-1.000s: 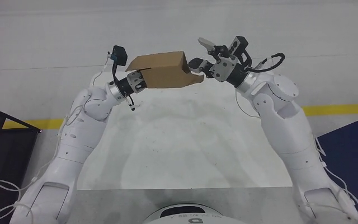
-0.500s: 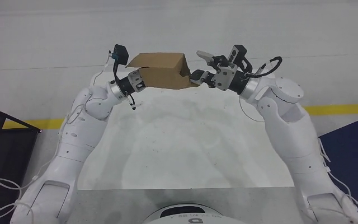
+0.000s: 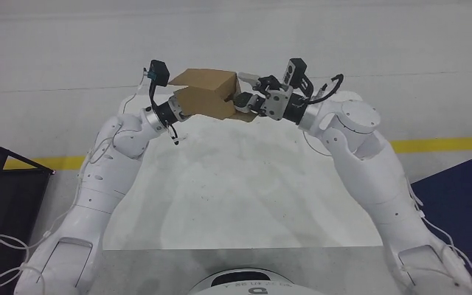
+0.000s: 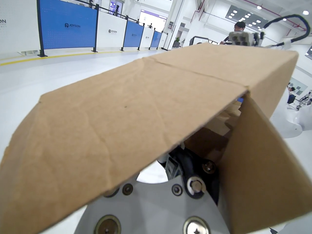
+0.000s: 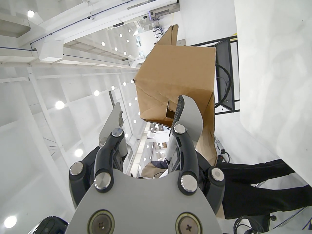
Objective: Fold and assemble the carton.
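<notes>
since the brown carton (image 3: 209, 92) hangs in the air above the table's (image 3: 243, 192) far edge, the left gripper (image 3: 181, 108) grasps its open end to steady it as 1 anchor. the right gripper (image 5: 150, 103) is spread open, 1 finger (image 5: 192, 115) touching the opposite end's flaps (image 5: 151, 91), seemingly placed to press them inward and shut.
</notes>
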Available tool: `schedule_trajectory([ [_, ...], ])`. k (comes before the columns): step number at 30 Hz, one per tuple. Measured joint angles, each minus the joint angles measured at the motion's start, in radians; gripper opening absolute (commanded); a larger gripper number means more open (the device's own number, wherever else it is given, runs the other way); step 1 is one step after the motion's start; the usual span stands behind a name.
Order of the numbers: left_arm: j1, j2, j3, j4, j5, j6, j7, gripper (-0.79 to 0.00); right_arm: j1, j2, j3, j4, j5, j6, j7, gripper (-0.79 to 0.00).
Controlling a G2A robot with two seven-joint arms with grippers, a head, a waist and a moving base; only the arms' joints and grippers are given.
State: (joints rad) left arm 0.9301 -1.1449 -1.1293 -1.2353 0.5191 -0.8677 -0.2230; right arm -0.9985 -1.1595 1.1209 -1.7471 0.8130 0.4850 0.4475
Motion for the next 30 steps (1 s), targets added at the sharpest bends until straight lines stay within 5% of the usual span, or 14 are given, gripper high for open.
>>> schedule_trajectory([
  [17, 0.028, -0.001, -0.013, -0.042, 0.048, 0.055, 0.030, -0.785, -0.025, -0.019, -0.036, -0.046, -0.030, -0.046, -0.096, -0.382],
  [30, 0.047, -0.001, -0.033, -0.038, 0.005, 0.040, 0.060, -0.785, -0.192, 0.014, 0.264, -0.111, 0.046, -0.213, 0.035, -0.265],
])
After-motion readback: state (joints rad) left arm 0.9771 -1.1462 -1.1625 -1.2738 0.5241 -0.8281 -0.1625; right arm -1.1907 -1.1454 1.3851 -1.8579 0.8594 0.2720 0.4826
